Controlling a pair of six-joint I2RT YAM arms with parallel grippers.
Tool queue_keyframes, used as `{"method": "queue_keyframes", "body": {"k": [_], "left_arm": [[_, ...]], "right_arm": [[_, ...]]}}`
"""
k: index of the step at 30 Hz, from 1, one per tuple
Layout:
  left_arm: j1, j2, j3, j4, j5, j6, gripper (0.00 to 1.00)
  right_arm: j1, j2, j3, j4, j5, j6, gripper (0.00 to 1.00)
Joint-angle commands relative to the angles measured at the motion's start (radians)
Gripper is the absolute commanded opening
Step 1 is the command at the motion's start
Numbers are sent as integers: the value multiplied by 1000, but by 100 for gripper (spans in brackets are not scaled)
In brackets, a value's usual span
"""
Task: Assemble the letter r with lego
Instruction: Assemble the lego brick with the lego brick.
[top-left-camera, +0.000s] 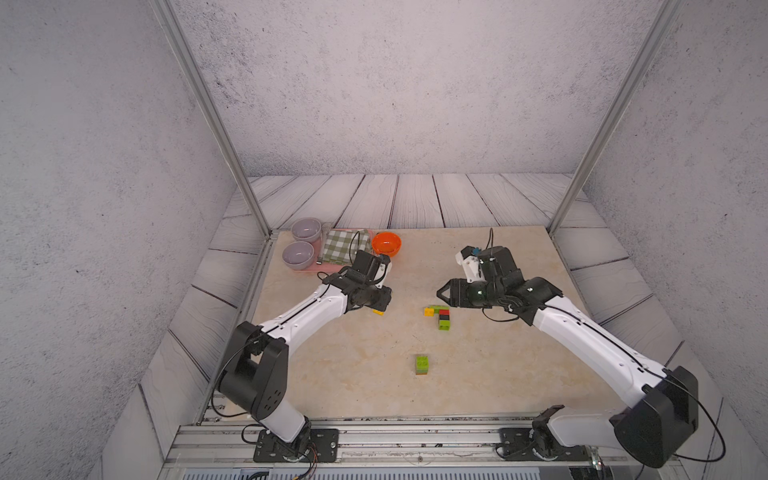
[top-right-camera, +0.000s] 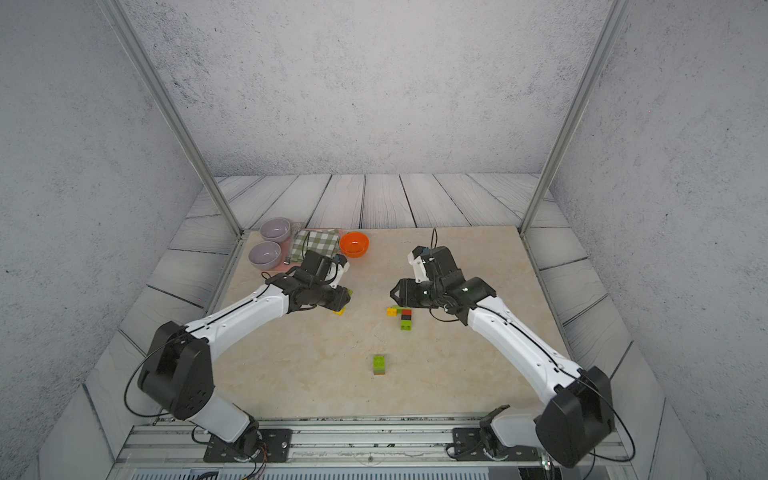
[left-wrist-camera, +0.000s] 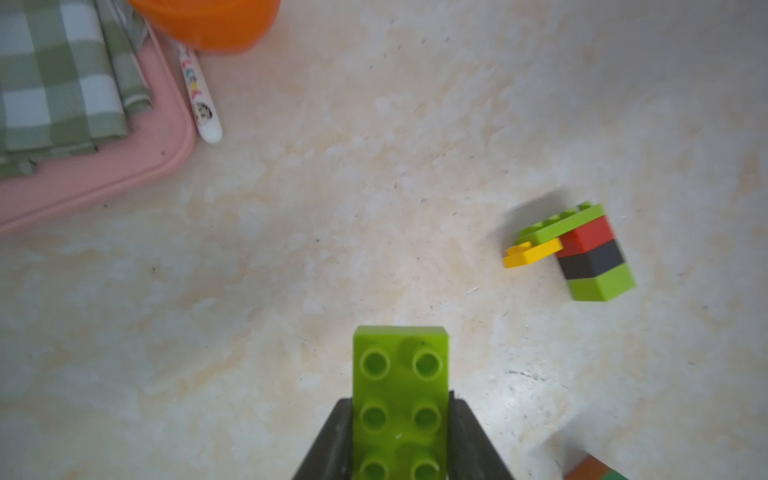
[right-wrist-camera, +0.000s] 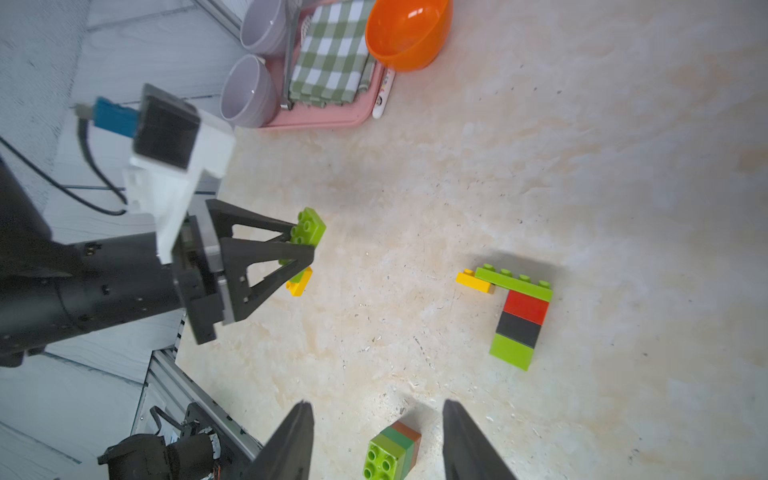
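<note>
White arms (top-left-camera: 307, 311), black joints (top-left-camera: 259, 376).

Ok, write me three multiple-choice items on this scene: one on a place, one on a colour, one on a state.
1. The orange bowl sits: A. beside the tray; B. at the near edge; C. mid-table.
2. In the build, the colour between red and lime is: A. yellow; B. black; C. brown.
3. The left gripper is: A. open, empty; B. shut on a lime brick; C. shut on a yellow brick.
Answers: 1 A, it stands next to the tray's end; 2 B, the black brick touches both; 3 B, the left wrist view shows the jaws pressed on the brick's sides.
</note>
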Motion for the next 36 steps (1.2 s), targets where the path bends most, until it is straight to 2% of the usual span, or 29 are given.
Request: {"method": "queue_keyframes", "body": {"k": [1,5,7,11,12,16,22,25,29,33,36], "left_arm": [[-5,-85,20,-83,94,31,0],[-5,-188,5,-96,121,59,0],[-5,-227,-1,-108,146,96,0],[-6,-284,-8,-168,323,264,0],[-6,-295,-8,-188,366,302,0],[-32,-324,-11,-276,474,464,0],[-173,-344,-38,-347,440,668,0],[-225,-337,-59,-336,411,698,0],[-285,-296,-82,-299,304,705,0],[-336,-244,-111,-236,222,731,0],[-351,-202,-126,-190,203,741,0]], "right_arm": [[0,-79,-52,-34,60,-7,57],[0,-181,-102,-45,89,-1,66],[0,-220,-121,-46,93,-5,74],[0,-259,-144,-76,74,-28,82],[0,-257,-139,-100,52,-45,87],[1,-241,-109,-191,-36,-74,89],[25,-275,-157,-172,-83,72,88],[66,-309,-216,-121,-122,194,86],[92,-377,-324,-62,-149,330,82],[90,-397,-405,-71,-133,394,80],[85,-383,-458,-20,-175,425,80]]}}
